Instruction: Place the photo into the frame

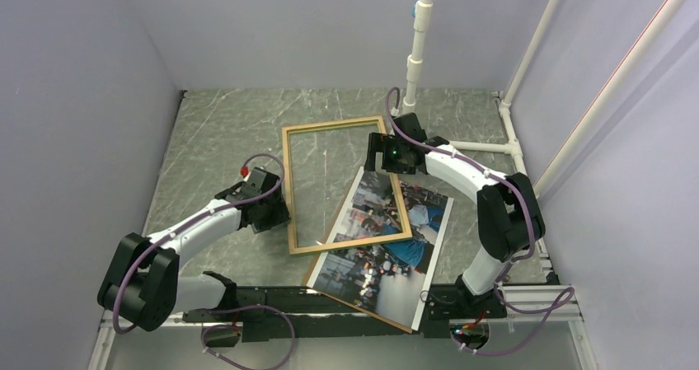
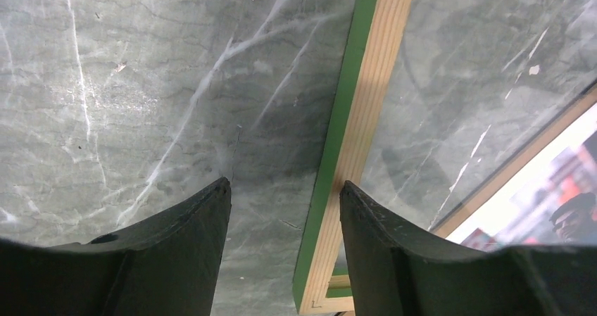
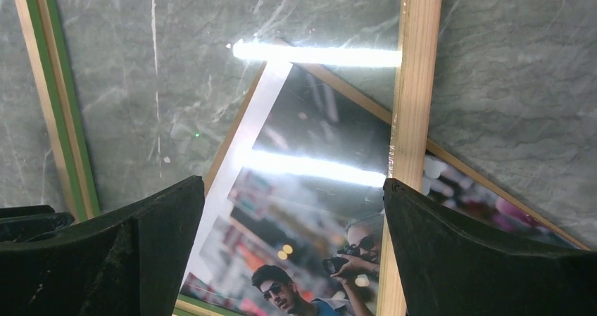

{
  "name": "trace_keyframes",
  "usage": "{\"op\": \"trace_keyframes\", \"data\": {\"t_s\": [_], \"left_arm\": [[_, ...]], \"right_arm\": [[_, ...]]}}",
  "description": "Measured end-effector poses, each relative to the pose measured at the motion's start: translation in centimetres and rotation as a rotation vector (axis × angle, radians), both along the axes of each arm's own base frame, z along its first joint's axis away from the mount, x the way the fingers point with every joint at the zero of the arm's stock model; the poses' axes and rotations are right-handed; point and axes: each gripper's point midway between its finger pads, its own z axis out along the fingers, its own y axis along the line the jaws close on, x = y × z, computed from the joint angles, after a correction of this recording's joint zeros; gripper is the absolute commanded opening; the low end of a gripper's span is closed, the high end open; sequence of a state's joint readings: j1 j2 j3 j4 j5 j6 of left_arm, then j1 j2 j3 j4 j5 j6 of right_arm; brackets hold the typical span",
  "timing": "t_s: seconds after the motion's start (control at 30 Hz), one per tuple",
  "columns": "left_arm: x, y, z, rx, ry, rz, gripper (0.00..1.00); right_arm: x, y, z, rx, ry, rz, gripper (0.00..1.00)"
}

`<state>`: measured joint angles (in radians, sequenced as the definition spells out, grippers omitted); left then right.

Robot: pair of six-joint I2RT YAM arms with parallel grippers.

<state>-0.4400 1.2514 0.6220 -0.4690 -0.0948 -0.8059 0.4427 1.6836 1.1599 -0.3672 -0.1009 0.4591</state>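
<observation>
Left pincer [image 2: 285, 207]: open. Its two black, curved fingers [image 2: 190, 249] stand apart over the table [image 1: 222, 139], a flat surface with a grey marbled pattern and pale veins. One long rail of the frame [image 1: 332, 124] passes through the gap. It lies close to the finger at the right of the left wrist view and apart from the finger at the left. Whether either finger touches the rail cannot be told.

Right pincer [image 3: 292, 189]: fully open and empty. Its broad black fingers sit at the lower corners of the right wrist view, above the frame's other long rail, which runs close to the finger at the right.

Frame: a thin-railed rectangle at the centre of the overhead view. The top face is light wood with straight grain, and the outer side is green. Bright bands of reflected light cross the area between the rails and end at the right rail.

Photo [image 1: 387, 263]: a glossy colour street scene with a white border, lying face up at lower centre right of the overhead view. It is turned at an angle to the frame. A thin brown edge of a board [image 3: 238, 122] shows along its sides. The frame's lower right corner lies over the photo's upper left part.
</observation>
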Motion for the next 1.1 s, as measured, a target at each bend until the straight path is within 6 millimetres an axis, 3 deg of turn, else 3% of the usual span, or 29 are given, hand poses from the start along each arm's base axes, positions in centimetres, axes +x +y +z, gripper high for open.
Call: {"op": "trace_keyframes", "data": {"t_s": [0.17,0.4,0.57,0.8,0.9,1.1], "left_arm": [[0.0,0.1,0.2,0.002,-0.005,0.002,0.68],[-0.2,0.2,0.5,0.002,-0.008,0.002,0.83],[0.0,-0.4,2.3,-0.049,-0.068,-0.014,0.92],[0.4,-1.4,6.0,-0.138,-0.193,-0.052,1.0],[0.4,-2.0,8.1,-0.188,-0.256,-0.078,0.99],[0.7,-4.0,14.6,-0.347,-0.447,-0.158,0.99]], "right_arm": [[0.1,-0.3,0.4,-0.014,-0.016,-0.005,1.0],[0.0,-0.6,0.9,-0.02,-0.023,-0.007,1.0],[-0.1,-1.1,0.9,-0.013,-0.007,-0.015,1.0],[-0.2,-4.1,1.4,0.042,0.006,-0.069,0.99],[-0.9,-5.6,0.4,0.038,0.036,-0.1,0.97],[-3.6,-6.4,-2.7,0.007,0.122,-0.102,0.93]]}}
